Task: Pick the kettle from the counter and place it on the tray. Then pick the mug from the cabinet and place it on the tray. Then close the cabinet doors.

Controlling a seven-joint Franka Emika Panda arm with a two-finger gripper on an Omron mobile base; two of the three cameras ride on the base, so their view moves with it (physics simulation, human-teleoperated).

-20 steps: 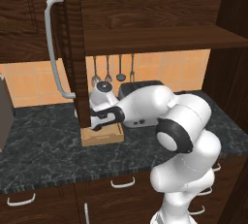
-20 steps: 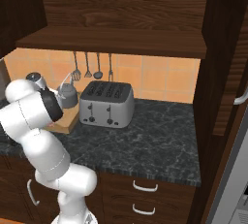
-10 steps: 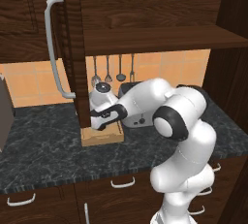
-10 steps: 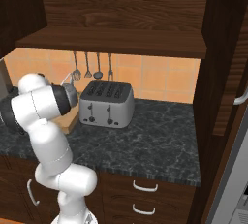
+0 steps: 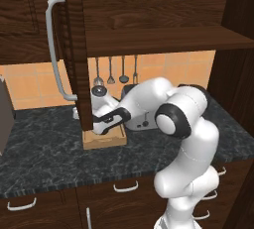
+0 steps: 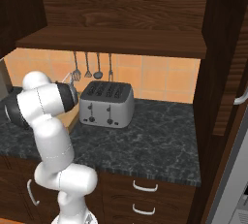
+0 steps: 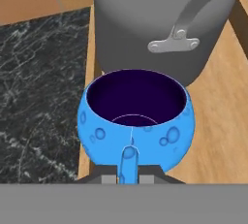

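Observation:
In the hand view the bright blue mug (image 7: 135,121) fills the middle, its dark inside facing up. Its handle sits between the fingertips of my gripper (image 7: 128,177), which is shut on it. The mug is low over the near left part of the tan wooden tray (image 7: 218,121), whose left rim meets the dark marbled counter (image 7: 43,82). Just behind the mug, the grey kettle (image 7: 164,24) stands on the tray. From the left base view my gripper (image 5: 110,120) reaches over the tray (image 5: 104,140), beside the kettle (image 5: 99,100); the mug is hidden there.
The left cabinet door (image 5: 74,34) stands open, edge-on just left of the tray, its grey bar handle (image 5: 53,49) facing left. The right door (image 6: 227,72) is open too. A silver toaster (image 6: 106,104) stands right of the tray; utensils (image 6: 87,65) hang on the tiled wall.
The arm's elbow has swung up and towards the right. The gripper has stayed over the tray next to the kettle, with hardly any shift.

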